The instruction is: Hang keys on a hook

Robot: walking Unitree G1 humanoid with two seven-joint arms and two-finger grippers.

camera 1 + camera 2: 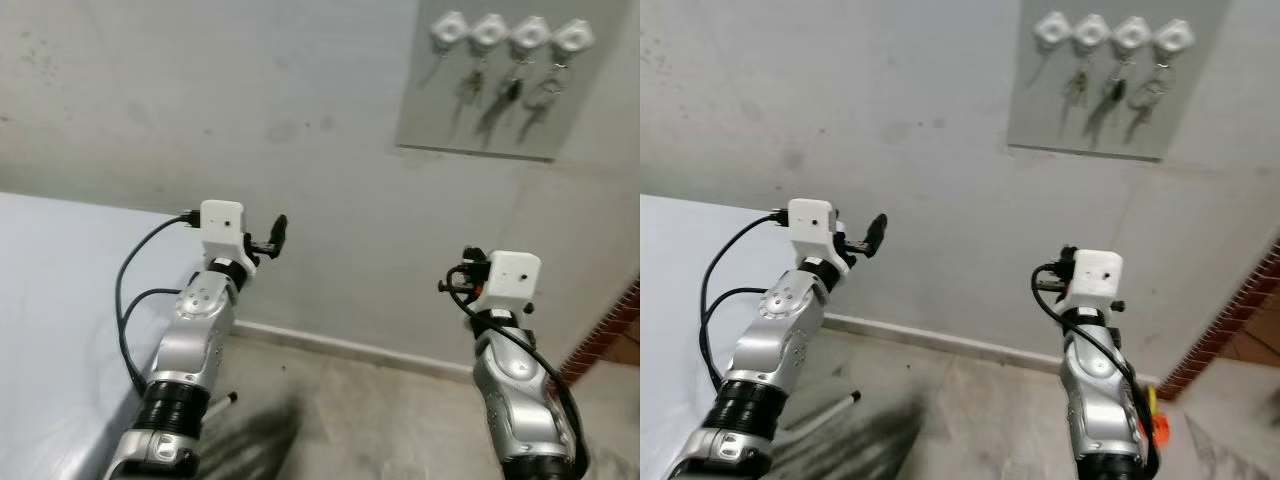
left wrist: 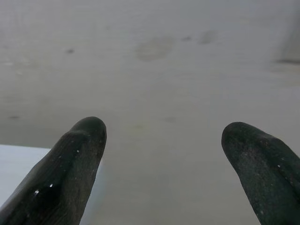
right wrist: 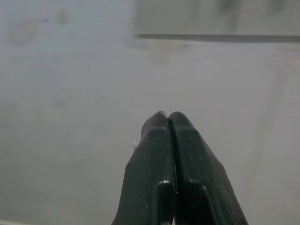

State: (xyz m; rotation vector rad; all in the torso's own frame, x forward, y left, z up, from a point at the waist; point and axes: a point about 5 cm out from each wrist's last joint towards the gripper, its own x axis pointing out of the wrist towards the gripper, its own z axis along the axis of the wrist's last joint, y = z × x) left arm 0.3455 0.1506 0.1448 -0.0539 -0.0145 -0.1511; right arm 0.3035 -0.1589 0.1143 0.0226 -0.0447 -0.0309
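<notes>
Your right gripper [image 3: 168,117] is pressed together with nothing visible between its fingers; your left gripper [image 2: 161,126] is spread wide, holding nothing. Metal keys [image 1: 512,95] hang from 3 of the 4 white hooks [image 1: 511,33] on the grey wall panel [image 1: 420,110] above.

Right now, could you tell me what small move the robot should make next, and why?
Probably raise the right gripper toward the hook board. It is shut and sits well below the board, and the leftmost hook looks free while keys hang beneath the others.
</notes>
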